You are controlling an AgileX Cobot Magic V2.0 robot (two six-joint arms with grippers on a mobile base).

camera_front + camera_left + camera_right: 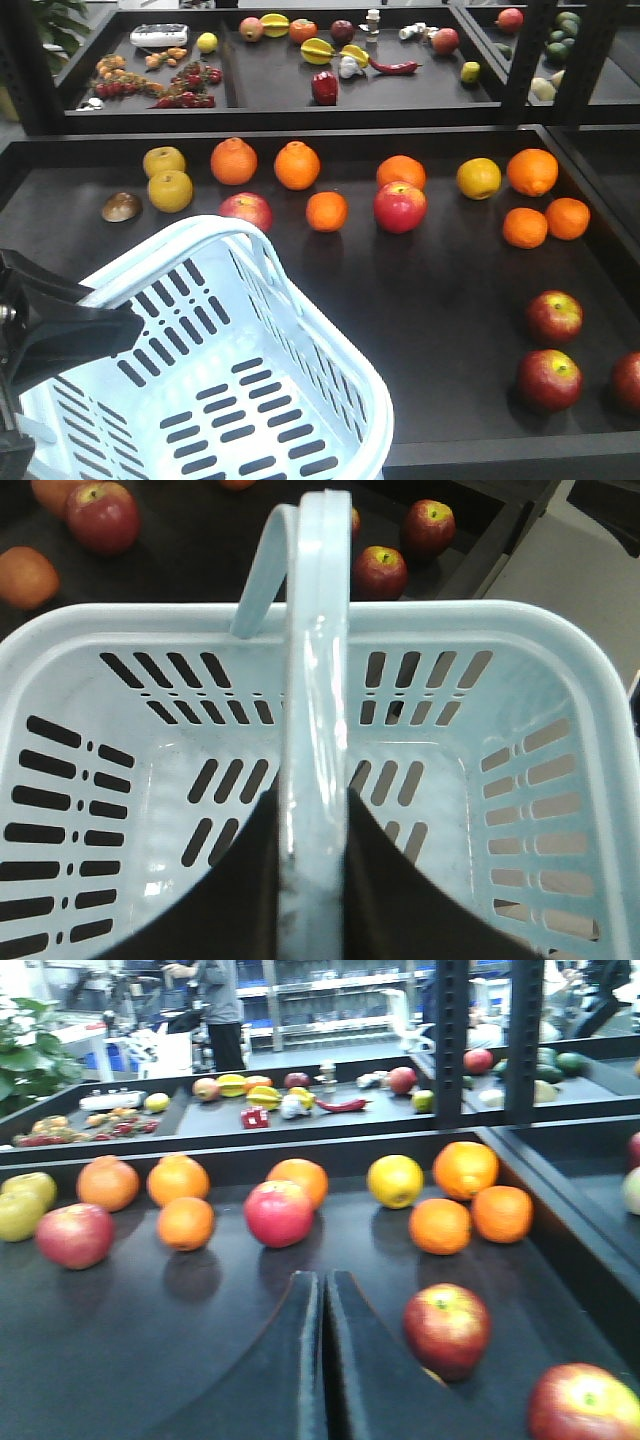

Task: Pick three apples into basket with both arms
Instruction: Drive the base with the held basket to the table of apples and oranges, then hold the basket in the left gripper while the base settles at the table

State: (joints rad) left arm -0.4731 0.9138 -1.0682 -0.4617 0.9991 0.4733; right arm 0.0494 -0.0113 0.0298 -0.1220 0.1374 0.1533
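Observation:
The pale blue basket (200,230) stands empty at the front left of the black shelf. My left gripper (315,800) is shut on its loop handle (318,680); the exterior view shows it as a black shape (125,330) at the basket's left rim. Three dark red apples (555,316) (549,380) (630,382) lie at the front right. My right gripper (322,1278) is shut with nothing in it and points over the shelf; the nearest apple (446,1328) lies just right of its fingers and another (582,1405) further right. The exterior view does not show the right gripper.
Oranges (297,165), yellow fruit (478,178) and two brighter red apples (399,207) (246,210) are spread over the back half of the shelf. A raised black rim (300,132) borders it. A second shelf (280,80) behind carries mixed produce.

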